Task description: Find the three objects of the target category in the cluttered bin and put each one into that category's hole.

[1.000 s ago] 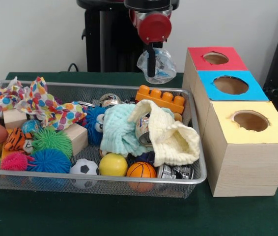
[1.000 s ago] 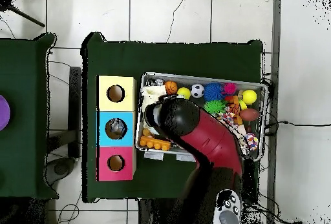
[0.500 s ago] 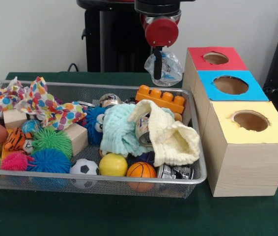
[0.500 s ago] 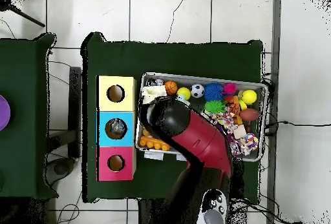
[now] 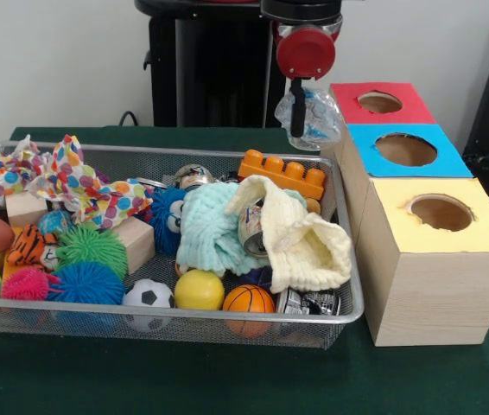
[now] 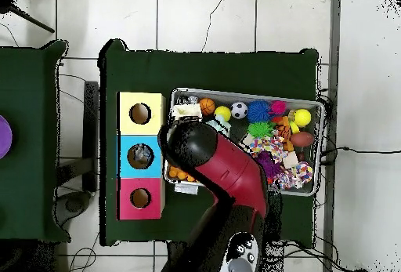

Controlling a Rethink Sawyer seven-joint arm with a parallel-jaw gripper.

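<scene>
Step in hand, as I read it: carrying one target object from bin to box. The hand (image 5: 297, 130) is hanging below the arm's red end cap, closed around a crushed clear plastic bottle (image 5: 312, 117); blue label print is showing on the bottle's lower part. The bottle is hanging clear of the wire-mesh bin (image 5: 346, 298), above its far right corner, just beside the red-topped box (image 5: 348, 99). In the overhead view the red arm (image 6: 227, 171) is covering the bin's box-side end, so hand and bottle are hidden there.

Three boxes are standing in a row at 3 o'clock from the bin in the front view: red-topped farthest, blue-topped box (image 5: 365, 143) in the middle, yellow-topped box (image 5: 400, 229) nearest the camera. From overhead, the blue box's hole (image 6: 140, 156) is showing something pale and crinkly inside; the other two holes are looking dark. Judgement: blue is likely the bottle category's hole.

Next move is calling for a further shift toward 3 o'clock until the bottle is centred over the hole, then a release. Risk: the bottle is crumpled and irregular, so it may catch on the hole's rim

The rest of the bin is sitting untouched on the green surface (image 5: 227, 380): cloths, balls, an orange brick (image 5: 283, 173), cans
</scene>
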